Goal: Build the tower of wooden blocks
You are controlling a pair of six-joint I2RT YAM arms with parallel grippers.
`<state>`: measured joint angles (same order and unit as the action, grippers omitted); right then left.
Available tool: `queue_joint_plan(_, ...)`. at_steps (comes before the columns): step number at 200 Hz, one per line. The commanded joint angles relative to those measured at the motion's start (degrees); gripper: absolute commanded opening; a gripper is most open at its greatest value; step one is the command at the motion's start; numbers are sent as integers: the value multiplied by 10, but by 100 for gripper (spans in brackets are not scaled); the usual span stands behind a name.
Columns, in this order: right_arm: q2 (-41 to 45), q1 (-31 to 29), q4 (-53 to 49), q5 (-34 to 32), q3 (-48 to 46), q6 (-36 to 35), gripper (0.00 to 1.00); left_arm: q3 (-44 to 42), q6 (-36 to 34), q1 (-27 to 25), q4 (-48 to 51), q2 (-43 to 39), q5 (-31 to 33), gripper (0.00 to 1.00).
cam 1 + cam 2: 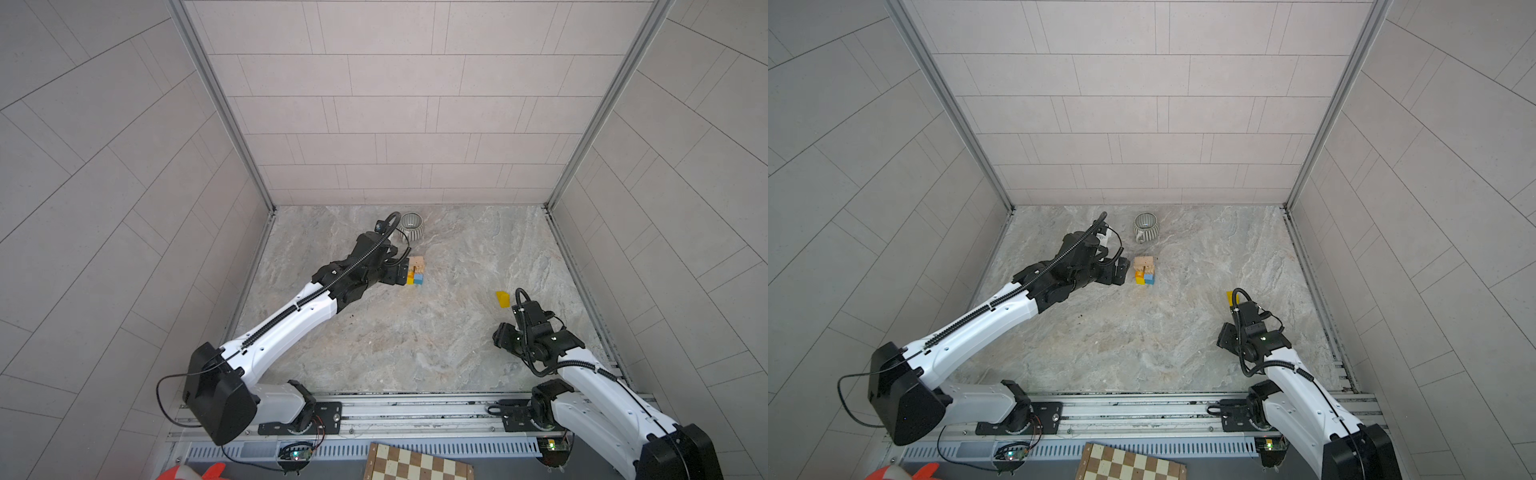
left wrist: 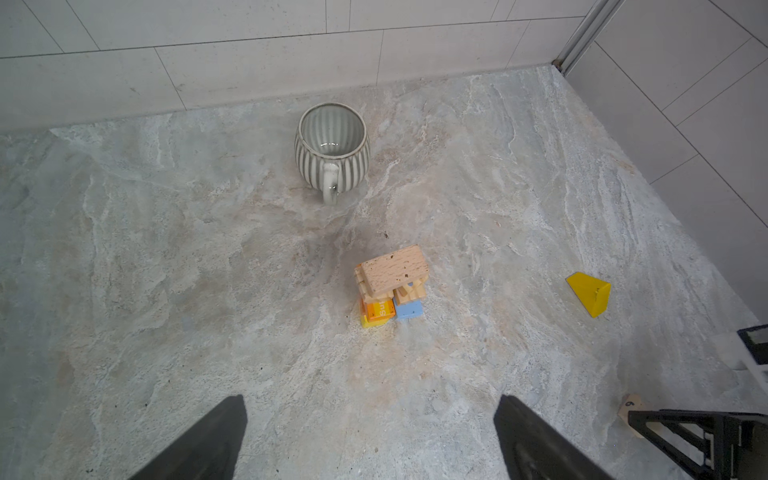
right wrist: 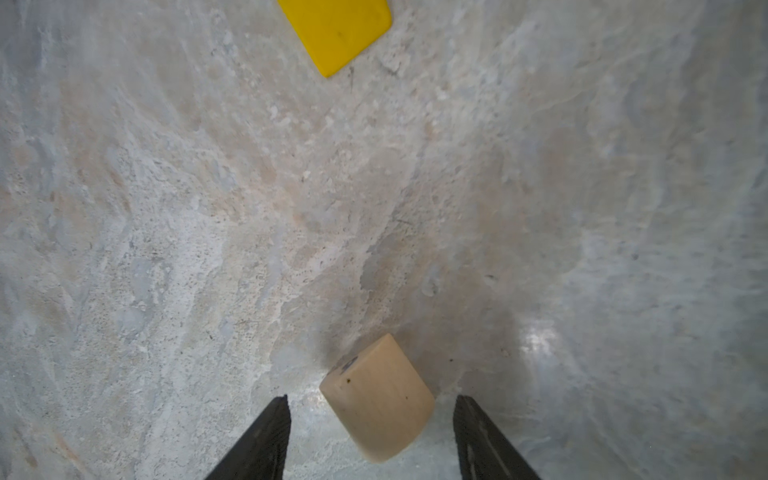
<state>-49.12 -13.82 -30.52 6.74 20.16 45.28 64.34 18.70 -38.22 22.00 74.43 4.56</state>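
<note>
The wood block tower [image 2: 390,286] sits mid-counter [image 2: 166,270], near the ribbed mug [image 2: 332,149]. It's got a plain plank on top and bare wood pieces under that, then an orange lettered block, with yellow and light blue at the base. The left tool [image 2: 370,440] gapes wide and empty, facing it. The right tool [image 3: 372,436] is spread either side of a loose pale wood block [image 3: 378,407], not pinching it, with a yellow wedge [image 3: 336,29] nearby.

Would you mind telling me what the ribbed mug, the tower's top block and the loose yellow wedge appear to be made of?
Ribbed mug: likely glazed ceramic; glossy highlights inside, speckled rim.
Top block: bare wood, matt; grain flecks show.
Yellow wedge: probably painted wood, though plastic is possible; even, opaque colour hides any grain.
</note>
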Motion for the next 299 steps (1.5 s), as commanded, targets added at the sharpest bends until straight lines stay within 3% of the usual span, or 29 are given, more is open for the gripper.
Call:
queue_joint_plan(1, -22, -9, 13, 14, 6, 25, 64, -32, 31, 1, -37, -45, 26, 100)
queue_joint_plan(75, -98, -10, 36, 22, 47, 3, 64, -80, 60, 1, -23, -120, 60, 100)
queue_joint_plan(130, -193, -16, -25, 56, 141, -96, 66, -119, 86, 1, -36, -146, 37, 100)
queue_joint_plan(162, -198, -17, -80, 10, 175, -121, 66, -141, 165, 2, 2, -164, 142, 100)
queue_joint_plan(183, -181, -18, -102, -17, 183, -130, 63, -149, 193, 2, 25, -174, 161, 100)
queue_joint_plan(243, -192, -31, -96, -19, 164, -133, 46, -199, 249, 32, 26, -221, 103, 100)
queue_joint_plan(299, -211, -59, -69, -49, 138, -120, 47, -241, 244, 37, 11, -269, 95, 100)
